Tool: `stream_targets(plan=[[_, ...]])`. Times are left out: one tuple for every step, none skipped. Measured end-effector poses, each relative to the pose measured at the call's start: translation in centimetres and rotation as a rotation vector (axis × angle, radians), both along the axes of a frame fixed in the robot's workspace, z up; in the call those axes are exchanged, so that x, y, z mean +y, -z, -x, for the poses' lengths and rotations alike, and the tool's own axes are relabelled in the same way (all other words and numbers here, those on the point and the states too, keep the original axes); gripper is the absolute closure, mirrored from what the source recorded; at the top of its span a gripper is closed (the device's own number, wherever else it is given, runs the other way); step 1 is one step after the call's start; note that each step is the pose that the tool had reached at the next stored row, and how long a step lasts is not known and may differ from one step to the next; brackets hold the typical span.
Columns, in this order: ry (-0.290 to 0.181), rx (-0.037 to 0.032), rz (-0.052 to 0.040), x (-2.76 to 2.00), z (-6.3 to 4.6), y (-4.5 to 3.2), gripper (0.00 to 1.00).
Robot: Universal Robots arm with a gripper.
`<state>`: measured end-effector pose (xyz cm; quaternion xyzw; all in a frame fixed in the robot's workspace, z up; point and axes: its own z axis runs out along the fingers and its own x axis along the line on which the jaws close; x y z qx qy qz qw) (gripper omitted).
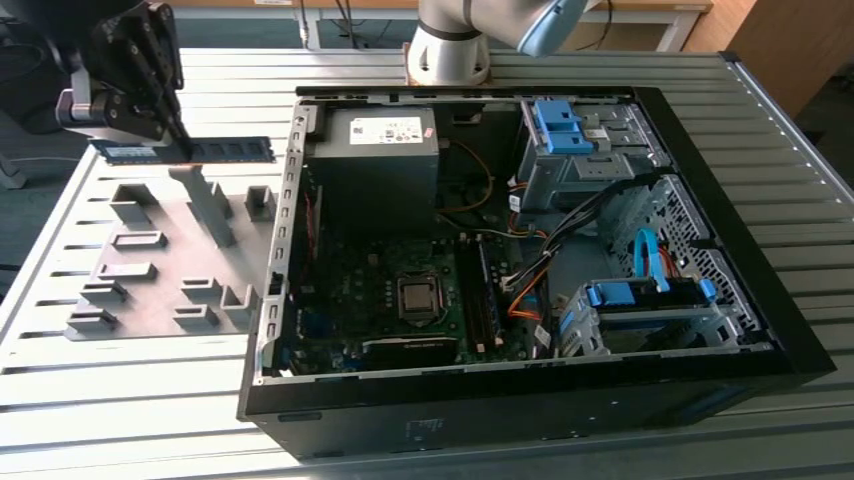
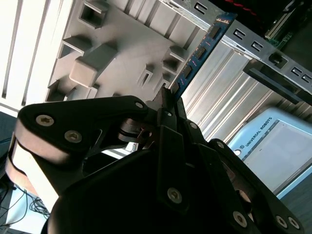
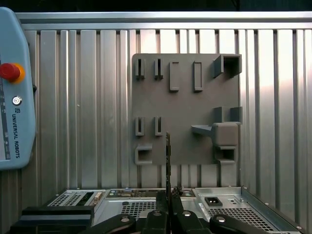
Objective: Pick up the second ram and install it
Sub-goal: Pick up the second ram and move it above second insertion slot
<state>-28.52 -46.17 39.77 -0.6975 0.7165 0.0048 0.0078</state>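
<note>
ram (image 1: 220, 150) is clamped between the claw (image 1: 174, 140) fingers, held clear of the table (image 1: 134, 400). its long axis is level and points from the claw toward the open case (image 1: 534, 400). grey holder plate (image 1: 160, 290) lies below the claw. the case's near wall (image 1: 284, 200) stands between ram and motherboard (image 1: 360, 270).

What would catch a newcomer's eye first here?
The pincer stands out, shut on the second ram and holding it over the grey holder plate. Toward the exterior view's right of the plate lies the open computer case, its boards and cables exposed.
</note>
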Motion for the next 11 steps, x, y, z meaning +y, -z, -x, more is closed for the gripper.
stream_targets(plan=[[0.000, -0.0001, -0.0001, 0.00, -0.04, 0.00, 0.86], [0.000, -0.0001, -0.0001, 0.00, -0.09, 0.00, 0.86], [0.000, 0.0000, 0.0000, 0.00, -0.12, 0.00, 0.86], [0.000, 0.0000, 0.0000, 0.00, -0.15, 0.00, 0.86], [0.000, -0.0001, 0.0000, 0.00, -0.19, 0.00, 0.86], [0.000, 0.0000, 0.0000, 0.00, -0.23, 0.00, 0.86], [0.000, 0.0000, 0.0000, 0.00, -0.27, 0.00, 0.86], [0.000, 0.0000, 0.0000, 0.00, -0.31, 0.00, 0.86], [0.000, 0.0000, 0.0000, 0.00, -0.35, 0.00, 0.86], [0.000, 0.0000, 0.0000, 0.00, -0.40, 0.00, 0.86], [0.000, 0.0000, 0.0000, 0.00, -0.45, 0.00, 0.86]])
